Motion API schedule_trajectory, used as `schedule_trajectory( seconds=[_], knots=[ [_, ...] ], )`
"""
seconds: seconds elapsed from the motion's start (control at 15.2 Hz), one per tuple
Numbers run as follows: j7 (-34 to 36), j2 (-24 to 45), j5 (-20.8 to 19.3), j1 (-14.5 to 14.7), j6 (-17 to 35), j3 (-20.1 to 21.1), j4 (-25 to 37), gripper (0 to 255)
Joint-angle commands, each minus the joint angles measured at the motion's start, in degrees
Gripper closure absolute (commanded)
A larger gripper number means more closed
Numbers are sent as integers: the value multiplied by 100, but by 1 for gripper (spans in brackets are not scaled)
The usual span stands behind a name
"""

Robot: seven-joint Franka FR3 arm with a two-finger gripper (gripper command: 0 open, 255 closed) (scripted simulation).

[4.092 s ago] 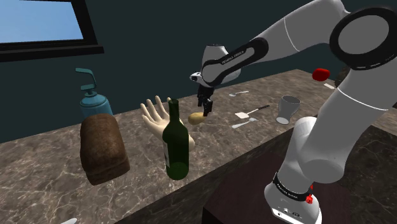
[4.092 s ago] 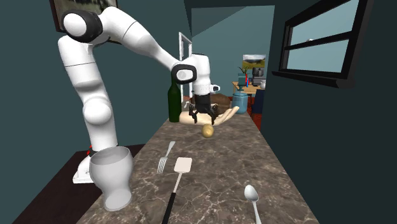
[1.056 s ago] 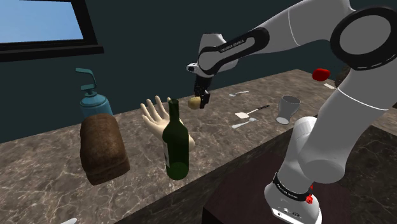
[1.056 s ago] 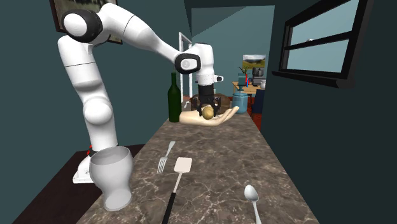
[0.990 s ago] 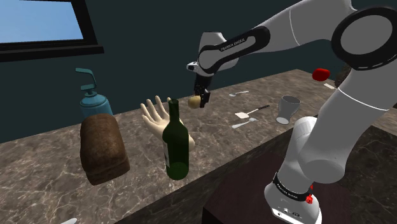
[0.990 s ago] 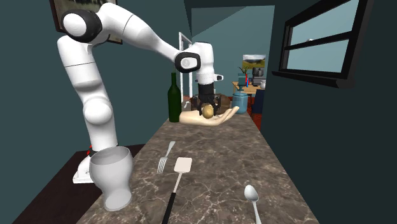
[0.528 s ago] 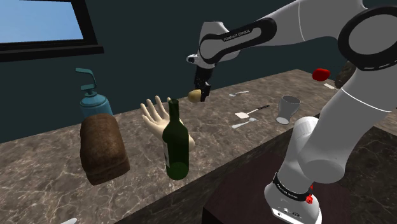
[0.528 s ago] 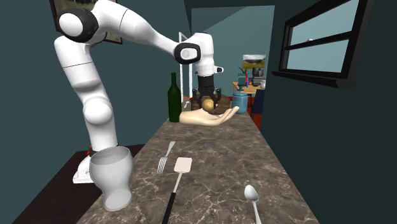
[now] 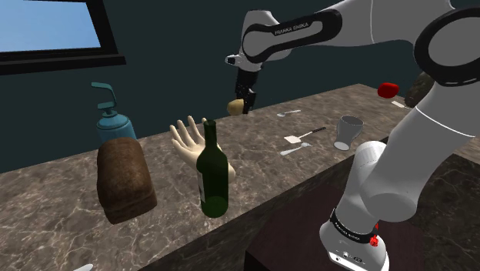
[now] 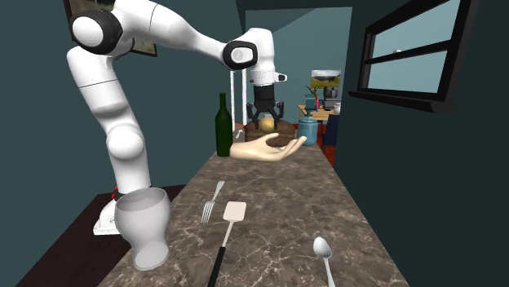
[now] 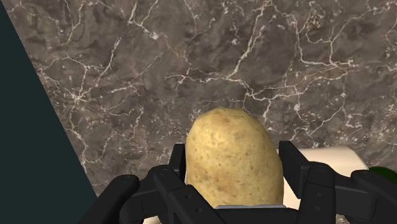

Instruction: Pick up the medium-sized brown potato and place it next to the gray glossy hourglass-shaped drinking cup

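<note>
I see the potato [image 11: 234,153] clamped between the gripper's [image 9: 243,106] 2 fingers. It is held in the air over the marble counter [image 9: 261,165], upper middle of the shoulder view. In the second exterior view it shows above a model hand [image 10: 265,149] at frame centre, with a green bottle [image 10: 223,126] left of that hand. The cup [image 10: 143,228], grey and glossy, stands upright at lower left, well apart from the potato. A fork [image 10: 214,200], spatula [image 10: 235,212] and spoon [image 10: 321,246] lie nearer it.
</note>
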Motion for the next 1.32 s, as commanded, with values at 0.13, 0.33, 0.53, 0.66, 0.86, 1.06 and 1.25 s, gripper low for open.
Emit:
schedule_trajectory(
  seconds=[0.13,0.33,0.53,0.66,0.86,1.06,1.25],
  knots=[
    [21,-39,-10,4,-328,18,289,255],
    [34,-51,-12,8,-539,30,489,255],
    [-217,-431,-174,-163,-583,-129,171,255],
    [-395,-665,-285,-283,-625,-244,-6,255],
    [-679,-985,-455,-470,-704,-430,-222,255],
    [-984,-1262,-628,-660,-799,-635,-379,255],
    [-1309,-1493,-799,-850,-902,-859,-476,255]
  ],
)
